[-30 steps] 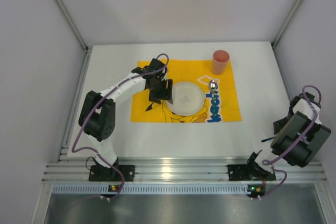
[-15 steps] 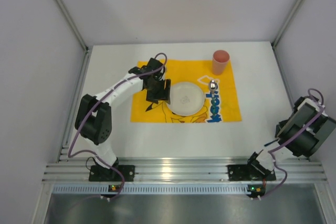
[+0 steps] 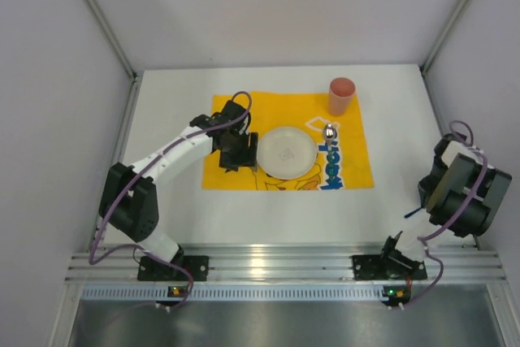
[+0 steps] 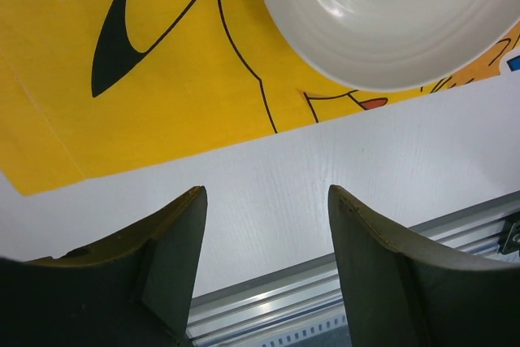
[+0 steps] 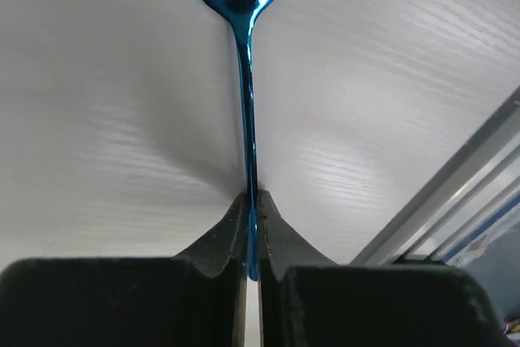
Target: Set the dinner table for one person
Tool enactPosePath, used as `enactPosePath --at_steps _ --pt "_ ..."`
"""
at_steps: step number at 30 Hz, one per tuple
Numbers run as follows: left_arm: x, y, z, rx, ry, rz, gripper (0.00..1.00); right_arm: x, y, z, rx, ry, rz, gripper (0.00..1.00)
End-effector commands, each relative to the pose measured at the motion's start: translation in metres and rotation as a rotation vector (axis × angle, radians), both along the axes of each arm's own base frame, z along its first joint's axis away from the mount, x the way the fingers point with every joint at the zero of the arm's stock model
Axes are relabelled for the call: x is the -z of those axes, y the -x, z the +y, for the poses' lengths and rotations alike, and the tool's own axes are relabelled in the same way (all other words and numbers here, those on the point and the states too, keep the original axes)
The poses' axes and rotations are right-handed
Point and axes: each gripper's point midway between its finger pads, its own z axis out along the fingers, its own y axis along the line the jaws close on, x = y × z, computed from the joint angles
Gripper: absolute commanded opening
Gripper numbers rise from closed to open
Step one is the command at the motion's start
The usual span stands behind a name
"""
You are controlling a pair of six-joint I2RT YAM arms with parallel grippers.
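A white plate (image 3: 286,152) lies mid-way on a yellow cartoon-printed cloth (image 3: 236,111) spread over the white dinner table (image 3: 390,111). On the cloth's right part are a pink cup (image 3: 341,95) and a shiny spoon (image 3: 329,131). My left gripper (image 3: 234,160) is open just left of the plate with nothing between its fingers. From the left wrist, the plate (image 4: 390,14) lies above my left gripper (image 4: 268,201). My right gripper (image 3: 424,199) is low at the table's right edge. The right wrist view shows my right gripper (image 5: 251,201) shut on the handle of a blue fork (image 5: 246,79).
An aluminium rail (image 3: 268,266) runs along the near edge and holds both arm bases. White walls close off the back and both sides. The fork's handle end pokes out left of the right arm near the front right corner.
My right gripper has closed on the blue fork's handle and the right arm has shifted a little. The left arm has drawn back to the left from the plate, still open.
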Motion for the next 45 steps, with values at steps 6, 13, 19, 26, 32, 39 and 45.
enactPosePath --at_steps 6,13,19,26,32,39,45 --pt "-0.025 0.002 -0.013 -0.034 0.040 -0.040 0.66 -0.063 -0.126 0.075 -0.342 0.098 -0.403 0.00" --pt "-0.070 -0.006 -0.047 -0.027 0.263 -0.144 0.67 -0.163 -0.146 0.198 -0.622 -0.008 -0.634 0.00" --pt "-0.148 0.001 -0.111 0.117 0.704 -0.275 0.75 -0.209 -0.126 0.262 -0.702 -0.201 -0.764 0.00" --pt "-0.158 0.031 -0.178 0.261 0.814 -0.248 0.76 -0.248 -0.106 0.285 -0.745 -0.306 -0.863 0.00" --pt "-0.138 0.050 -0.229 0.313 0.791 -0.217 0.75 -0.261 -0.093 0.288 -0.754 -0.349 -0.895 0.00" --pt "-0.134 0.051 -0.258 0.330 0.793 -0.236 0.74 -0.258 -0.075 0.290 -0.767 -0.394 -0.881 0.00" --pt "-0.155 0.052 -0.264 0.350 0.828 -0.261 0.70 -0.249 -0.068 0.291 -0.767 -0.419 -0.859 0.00"
